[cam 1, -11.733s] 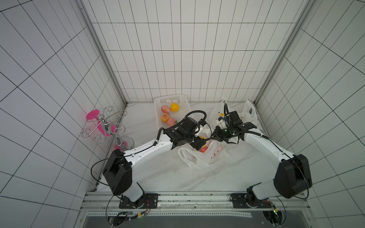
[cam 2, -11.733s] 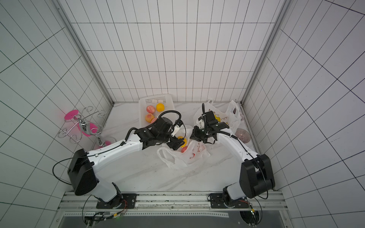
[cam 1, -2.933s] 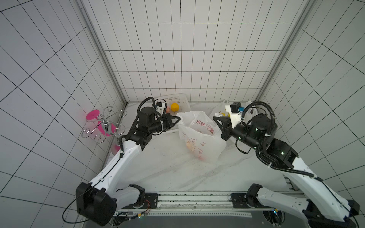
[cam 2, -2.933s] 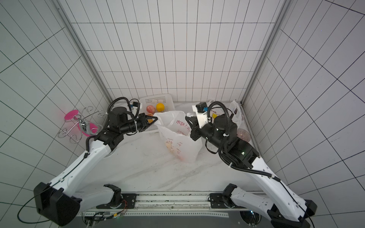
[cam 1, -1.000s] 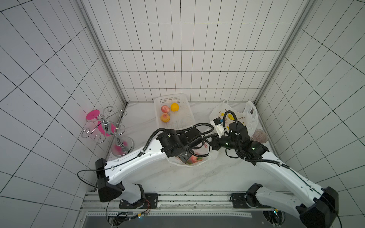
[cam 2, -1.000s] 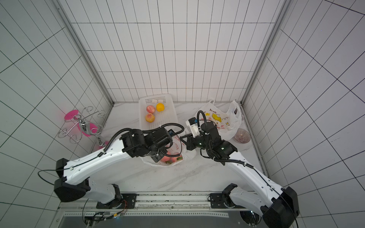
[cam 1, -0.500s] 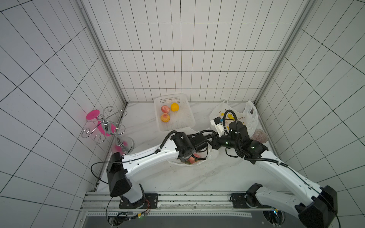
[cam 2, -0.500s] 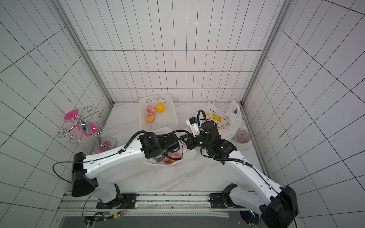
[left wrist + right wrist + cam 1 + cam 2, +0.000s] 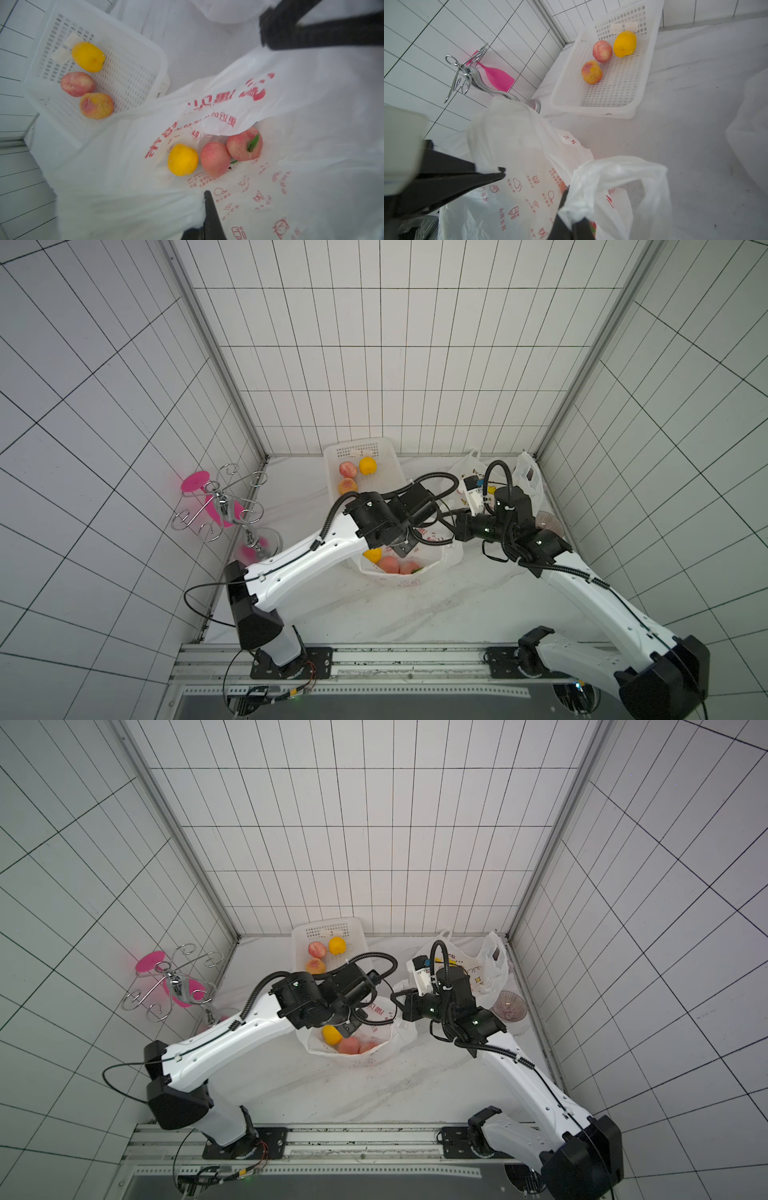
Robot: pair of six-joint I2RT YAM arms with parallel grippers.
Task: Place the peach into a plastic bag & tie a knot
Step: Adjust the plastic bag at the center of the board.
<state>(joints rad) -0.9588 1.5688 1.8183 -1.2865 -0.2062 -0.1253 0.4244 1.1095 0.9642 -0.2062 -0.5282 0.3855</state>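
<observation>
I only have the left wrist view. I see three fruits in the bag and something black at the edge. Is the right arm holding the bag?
Observer: Yes. In the right wrist view the right fingers are shut on a bunched handle of the bag.
Operator: And my own grip, seen from outside?
Observer: That same view shows the left fingers shut, with the bag's edge pinched at their tips.
Operator: Anything off to the side that I miss?
Observer: In both top views a wire rack holding a pink glass stands by the wall, left of the basket.
</observation>
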